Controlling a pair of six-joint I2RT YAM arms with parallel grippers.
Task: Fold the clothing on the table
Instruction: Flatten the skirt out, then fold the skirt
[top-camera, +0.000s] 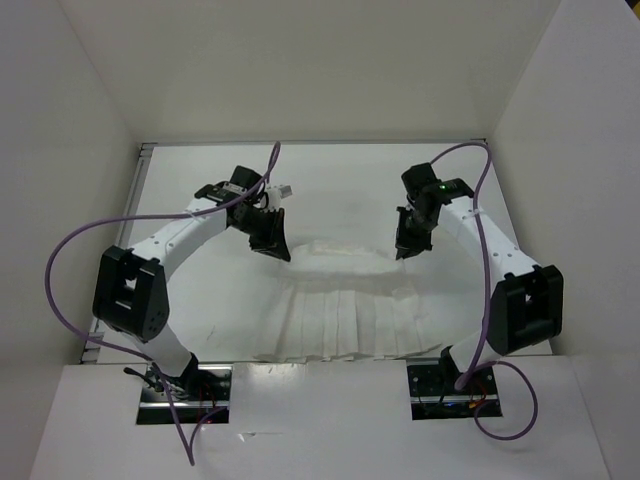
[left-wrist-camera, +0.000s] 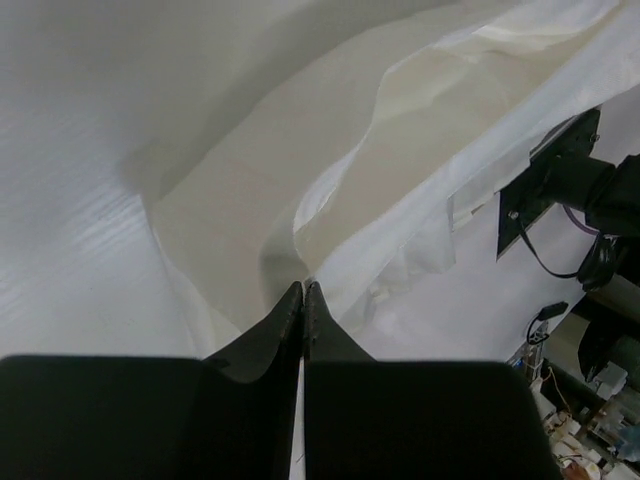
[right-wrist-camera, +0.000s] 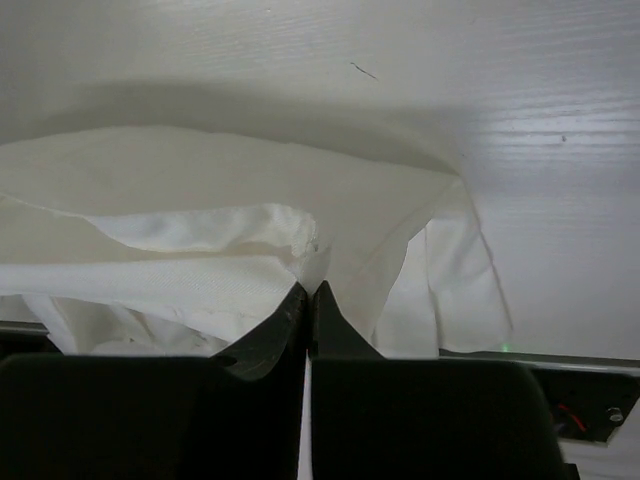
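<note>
Thin white pleated clothing (top-camera: 345, 318) — near half flat on glossy white table (top-camera: 330, 190), far edge raised.

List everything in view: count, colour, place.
clothing: one, white and pleated, middle of the table, far edge lifted between the two grippers
table: one, glossy white, under everything
walls: white, around the left, far and right sides of the table
cables: two, purple, one looping along each arm
base plates: two, dark metal, near edge, one under each arm
arms: two, white with black joints, left and right of the clothing
left gripper: one, black, shut on the clothing's far left edge
right gripper: one, black, shut on the clothing's far right edge
</note>
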